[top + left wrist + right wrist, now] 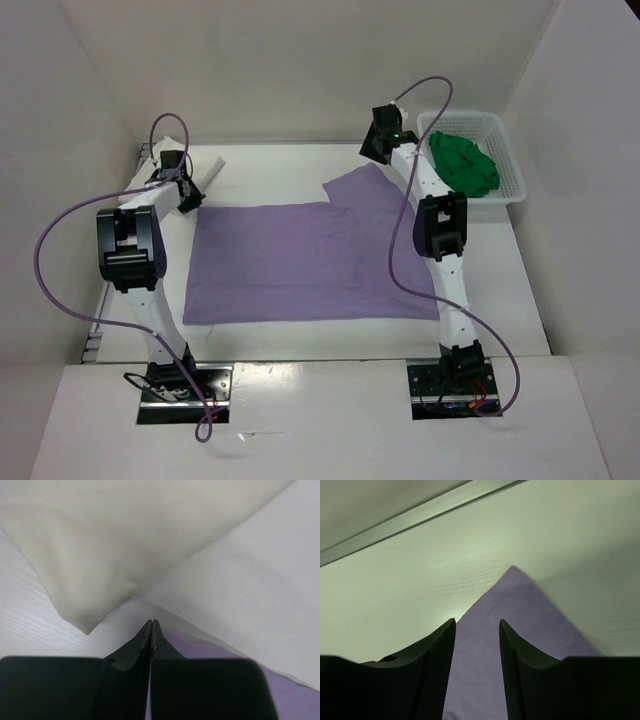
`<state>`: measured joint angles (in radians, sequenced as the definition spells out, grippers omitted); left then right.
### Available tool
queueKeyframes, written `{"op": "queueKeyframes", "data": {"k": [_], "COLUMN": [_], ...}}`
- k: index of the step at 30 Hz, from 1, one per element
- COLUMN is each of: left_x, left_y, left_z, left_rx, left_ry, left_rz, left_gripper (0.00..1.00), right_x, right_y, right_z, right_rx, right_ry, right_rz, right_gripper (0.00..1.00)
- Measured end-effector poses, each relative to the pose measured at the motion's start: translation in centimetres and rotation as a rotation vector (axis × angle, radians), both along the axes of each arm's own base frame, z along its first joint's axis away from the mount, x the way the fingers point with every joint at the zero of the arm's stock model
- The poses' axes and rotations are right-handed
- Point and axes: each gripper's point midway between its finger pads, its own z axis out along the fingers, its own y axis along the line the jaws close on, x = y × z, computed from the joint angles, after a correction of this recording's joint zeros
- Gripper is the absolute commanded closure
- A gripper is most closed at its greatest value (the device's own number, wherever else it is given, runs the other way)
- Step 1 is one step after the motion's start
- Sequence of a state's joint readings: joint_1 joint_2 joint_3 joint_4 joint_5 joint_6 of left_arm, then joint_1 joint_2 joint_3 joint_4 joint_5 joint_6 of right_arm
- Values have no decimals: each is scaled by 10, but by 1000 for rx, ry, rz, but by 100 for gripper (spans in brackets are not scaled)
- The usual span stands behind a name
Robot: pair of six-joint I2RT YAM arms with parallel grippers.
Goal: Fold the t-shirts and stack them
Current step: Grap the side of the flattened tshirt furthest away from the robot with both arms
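The purple t-shirt [310,262] lies spread flat in the middle of the table. My left gripper [188,197] is at its far left corner. In the left wrist view its jaws [152,623] are pressed shut on the purple t-shirt's edge [205,650], and a sliver of purple shows between the fingers. The white t-shirt [205,167] lies bunched just beyond [100,545]. My right gripper [384,140] hovers open over the purple sleeve tip [515,605], its fingers [477,622] astride the cloth without holding it. The green t-shirt [463,163] sits crumpled in the basket.
The white lattice basket [512,155] stands at the far right against the wall. White enclosure walls close in the table on the left, back and right. A metal rail [420,512] runs along the back edge. Purple cables loop from both arms.
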<state>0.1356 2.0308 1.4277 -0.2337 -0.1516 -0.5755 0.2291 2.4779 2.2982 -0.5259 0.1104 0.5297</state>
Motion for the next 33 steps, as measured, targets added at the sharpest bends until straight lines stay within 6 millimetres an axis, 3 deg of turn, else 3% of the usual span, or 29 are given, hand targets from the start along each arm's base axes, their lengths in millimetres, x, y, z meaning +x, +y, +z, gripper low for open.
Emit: {"op": "queueKeyframes", "data": {"k": [6,12,20,29,33], "left_x": [0,0,-1,-9,-9], "left_y": [2,1,0,-5,-5], "left_z": [9,13,26,27,31], "left_rx": [10,9,7,0,1], "left_ry": [-22,-30,-56,-51,-59], "left_rz": [5,5,0,-8,-8], "left_gripper": [100,100,100,100,100], "right_x": [32,26,30,35,37], "right_y": [-13,-27,-27,-20,-17], "right_z": [-29,-67,-66,-70,-68], "right_rx": [-122,-194,-180,-136,-112], "right_ry": [-9,65,52,37,30], "right_rz": [-42,-43,-31,-14,-25], "right_gripper": [47,46,46,85,96]}}
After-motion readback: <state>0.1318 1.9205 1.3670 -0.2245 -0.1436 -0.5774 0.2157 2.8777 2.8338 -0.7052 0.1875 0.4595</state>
